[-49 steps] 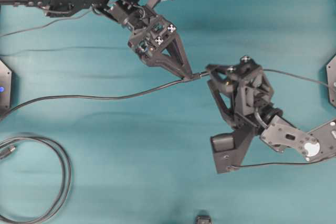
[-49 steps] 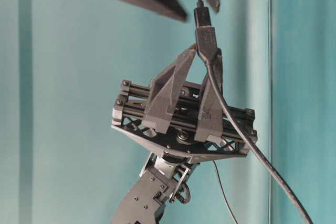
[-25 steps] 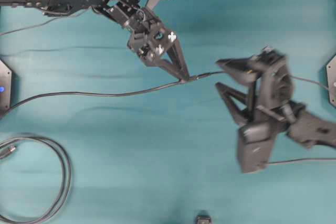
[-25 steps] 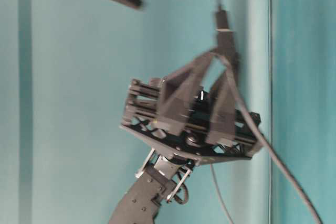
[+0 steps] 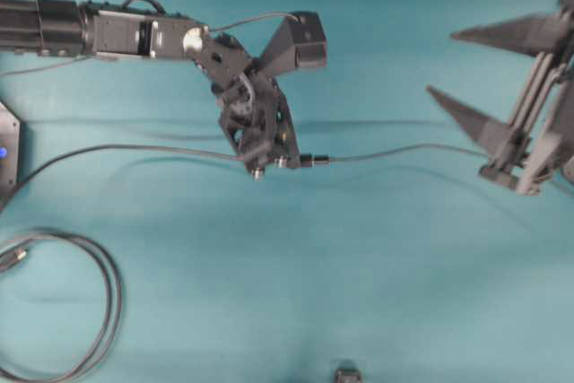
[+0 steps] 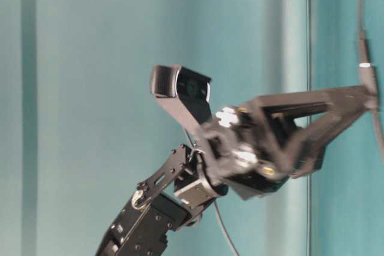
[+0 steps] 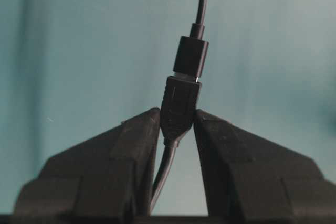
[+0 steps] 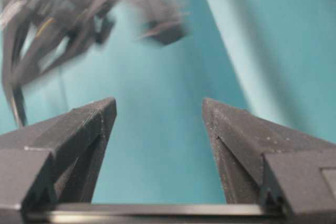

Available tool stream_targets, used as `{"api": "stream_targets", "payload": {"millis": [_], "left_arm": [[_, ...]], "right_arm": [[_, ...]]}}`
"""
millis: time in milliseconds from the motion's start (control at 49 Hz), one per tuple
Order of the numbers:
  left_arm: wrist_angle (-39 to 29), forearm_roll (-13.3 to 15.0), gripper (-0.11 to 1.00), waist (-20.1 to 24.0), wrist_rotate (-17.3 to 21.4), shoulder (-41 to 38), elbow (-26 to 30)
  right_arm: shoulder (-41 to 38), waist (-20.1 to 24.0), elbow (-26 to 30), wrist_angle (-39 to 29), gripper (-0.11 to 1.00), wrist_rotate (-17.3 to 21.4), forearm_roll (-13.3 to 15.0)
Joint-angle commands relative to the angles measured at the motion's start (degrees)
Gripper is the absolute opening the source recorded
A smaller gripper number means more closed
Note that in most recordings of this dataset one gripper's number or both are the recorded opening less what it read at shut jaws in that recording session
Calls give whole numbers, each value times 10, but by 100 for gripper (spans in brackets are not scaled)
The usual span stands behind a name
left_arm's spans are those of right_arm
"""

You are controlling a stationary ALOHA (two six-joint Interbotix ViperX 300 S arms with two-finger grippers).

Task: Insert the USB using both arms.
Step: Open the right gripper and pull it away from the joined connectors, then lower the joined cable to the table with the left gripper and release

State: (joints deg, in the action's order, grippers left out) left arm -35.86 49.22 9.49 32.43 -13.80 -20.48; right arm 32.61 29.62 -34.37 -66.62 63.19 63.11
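Coiled thicker cable point(image 5: 90, 311) lower left, apart. Teal table point(image 5: 359, 293). Left gripper point(image 7: 176, 124) pinches socket end point(image 7: 180, 109), USB point(image 7: 190, 57) seated; right gripper point(image 5: 448, 65) wide, empty.

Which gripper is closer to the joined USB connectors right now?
Left. The left gripper is shut on the socket end directly below the USB. The right gripper stands open and empty, far off at the overhead view's right edge.
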Motion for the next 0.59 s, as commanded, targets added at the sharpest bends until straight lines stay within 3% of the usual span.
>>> {"api": "stream_targets", "payload": {"millis": [0,102,326,408,571], "left_arm": [[32,-40,26,-7,-6,21,11],[60,-89,26,-11,-6,11,1],[73,-217,26,-28,-6,-16,-1],[73,-244,26,-31,-6,-27,2],[73,-251,29,-32,-6,-33,14]], "right_arm": [[20,-2,-7,-1,74,42,2],[27,-3,-27,-2,74,74,2],[27,-4,-34,-11,74,74,2],[31,-5,-35,-15,74,74,2],[34,-5,-40,-14,74,74,2]]}}
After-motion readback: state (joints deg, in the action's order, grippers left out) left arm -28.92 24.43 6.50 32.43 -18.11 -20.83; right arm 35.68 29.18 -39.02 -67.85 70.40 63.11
